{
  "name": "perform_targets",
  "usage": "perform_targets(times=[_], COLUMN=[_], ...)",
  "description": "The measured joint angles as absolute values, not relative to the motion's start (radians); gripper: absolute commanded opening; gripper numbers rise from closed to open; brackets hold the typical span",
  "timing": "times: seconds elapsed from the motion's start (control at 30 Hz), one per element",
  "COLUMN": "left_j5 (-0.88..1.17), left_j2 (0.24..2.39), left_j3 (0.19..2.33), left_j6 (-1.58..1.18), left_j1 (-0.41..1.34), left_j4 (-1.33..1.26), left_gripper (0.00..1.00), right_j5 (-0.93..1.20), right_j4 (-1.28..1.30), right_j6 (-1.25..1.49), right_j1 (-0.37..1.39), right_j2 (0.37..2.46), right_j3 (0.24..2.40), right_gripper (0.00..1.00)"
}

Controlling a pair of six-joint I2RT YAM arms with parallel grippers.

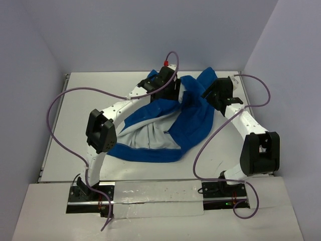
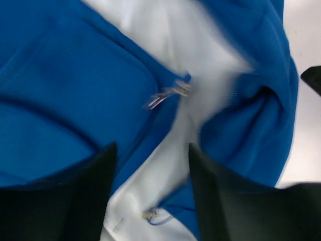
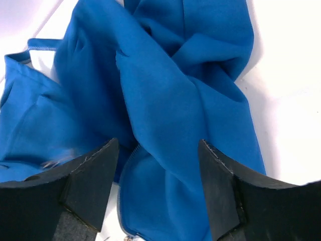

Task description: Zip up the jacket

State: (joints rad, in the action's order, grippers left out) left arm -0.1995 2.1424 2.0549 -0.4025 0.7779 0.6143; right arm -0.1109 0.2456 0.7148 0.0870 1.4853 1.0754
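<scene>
The royal-blue jacket lies crumpled and open on the white table, its pale lining showing at the front. My left gripper hovers over the jacket's far middle, jaws open and empty. In the left wrist view a silvery zipper pull lies on a blue edge above the open fingers, with lining between the two blue sides. My right gripper is open over the jacket's right fold. A line of zipper teeth runs between its fingers.
The white table ends at purple-grey walls on the left, back and right. Purple cables loop from both arms over the table. A small blue cord with a pale toggle lies on the lining.
</scene>
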Motion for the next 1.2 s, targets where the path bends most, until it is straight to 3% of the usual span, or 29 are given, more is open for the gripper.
perform_targets(times=[0.17, 0.3, 0.47, 0.6, 0.83, 0.9, 0.93, 1.0, 1.07, 1.17, 1.2], left_j5=[-0.162, -0.135, -0.154, -0.189, -0.206, -0.206, -0.203, -0.193, -0.18, -0.137, -0.117], left_j2=[2.137, 2.111, 2.059, 2.009, 2.006, 2.014, 2.019, 2.03, 2.038, 2.053, 2.061], left_j3=[2.05, 2.047, 1.998, 1.873, 1.752, 1.752, 1.751, 1.748, 1.735, 1.707, 1.699], left_j6=[-0.408, -0.423, -0.504, -0.559, -0.572, -0.572, -0.574, -0.577, -0.587, -0.619, -0.63], left_j1=[0.736, 0.672, 0.549, 0.473, 0.475, 0.478, 0.478, 0.474, 0.465, 0.44, 0.426], left_j4=[0.65, 0.662, 0.674, 0.685, 0.687, 0.68, 0.677, 0.663, 0.641, 0.606, 0.598], left_gripper=[0.99, 0.95, 0.95, 0.99, 0.98, 0.91, 0.8, 0.45, 0.02, 0.0, 0.0], right_j5=[-0.113, -0.1, -0.109, -0.096, -0.075, -0.072, -0.068, -0.052, -0.026, 0.015, 0.028], right_j4=[0.258, 0.281, 0.306, 0.367, 0.562, 0.615, 0.639, 0.675, 0.69, 0.693, 0.69], right_j6=[0.673, 0.63, 0.547, 0.465, 0.362, 0.342, 0.334, 0.323, 0.32, 0.334, 0.342], right_j1=[0.087, 0.105, 0.27, 0.423, 0.468, 0.461, 0.458, 0.454, 0.45, 0.44, 0.437], right_j2=[1.485, 1.491, 1.556, 1.703, 2.042, 2.113, 2.145, 2.193, 2.222, 2.245, 2.247], right_j3=[1.103, 1.187, 1.384, 1.617, 1.91, 1.927, 1.93, 1.93, 1.925, 1.92, 1.92], right_gripper=[0.73, 0.71, 0.69, 0.85, 0.91, 0.9, 0.89, 0.84, 0.73, 0.39, 0.36])
